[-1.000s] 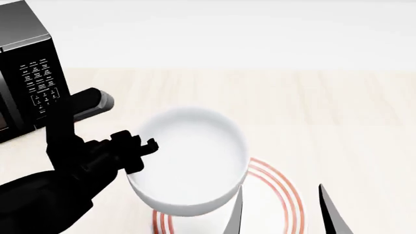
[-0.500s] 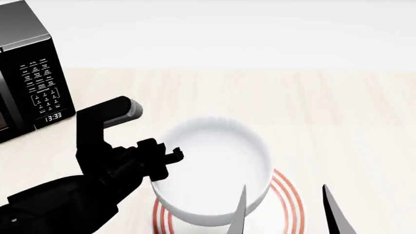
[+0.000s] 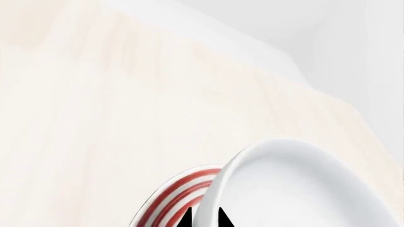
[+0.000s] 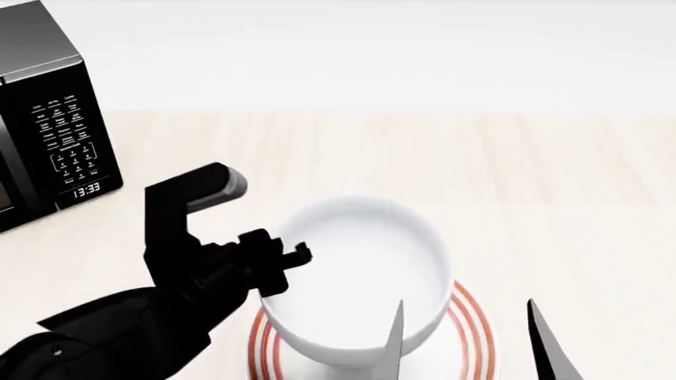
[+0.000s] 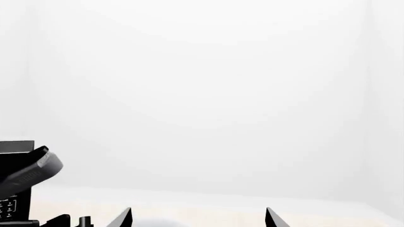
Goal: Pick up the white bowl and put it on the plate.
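The white bowl [image 4: 359, 277] hangs over the plate [image 4: 470, 332], whose red-orange rings show around it near the table's front. My left gripper [image 4: 290, 257] is shut on the bowl's left rim. In the left wrist view the two black fingertips [image 3: 187, 220] pinch the bowl [image 3: 296, 189] wall, one inside and one outside, with the plate [image 3: 173, 198] just below. Whether the bowl touches the plate I cannot tell. My right gripper [image 4: 465, 340] stands open at the front right, its fingers wide apart with nothing between them; in the right wrist view the gripper [image 5: 197, 217] faces the far wall.
A black microwave [image 4: 47, 119] with a keypad and clock stands at the back left on the pale wooden table [image 4: 528, 174]. The left arm's wrist [image 4: 206, 186] rises between the microwave and the bowl.
My left gripper has carried the bowl to the right and down, from left of the plate to above its middle. The right gripper has barely moved.
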